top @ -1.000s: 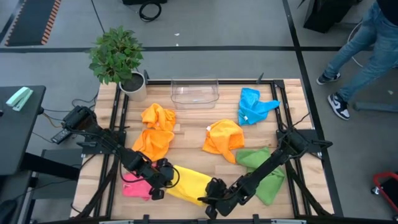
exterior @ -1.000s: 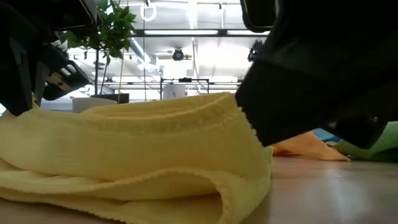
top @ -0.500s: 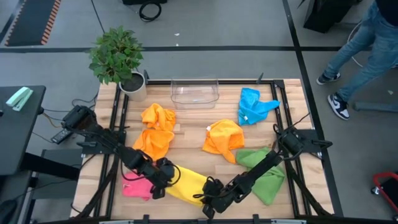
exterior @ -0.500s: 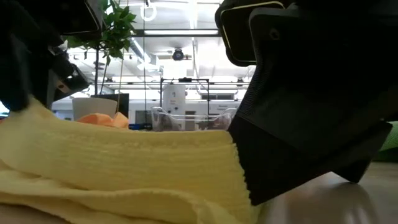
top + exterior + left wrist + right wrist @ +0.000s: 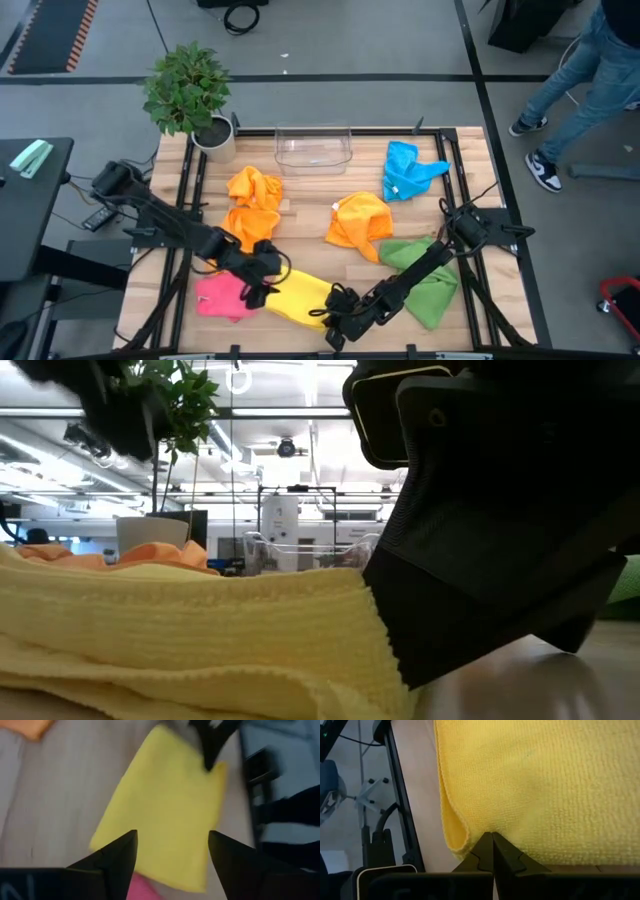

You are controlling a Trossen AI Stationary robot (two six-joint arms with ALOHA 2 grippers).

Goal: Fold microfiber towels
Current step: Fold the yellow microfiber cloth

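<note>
Here, yellow towel (image 5: 300,298) between parted left tool (image 5: 262,288) and closed right tool (image 5: 338,318).

No legible text, label, brand, number or sign in any view — nothing to record. One pale mark sits on the dark housing at the edge of the left wrist view, but it cannot be read as a character.
</note>
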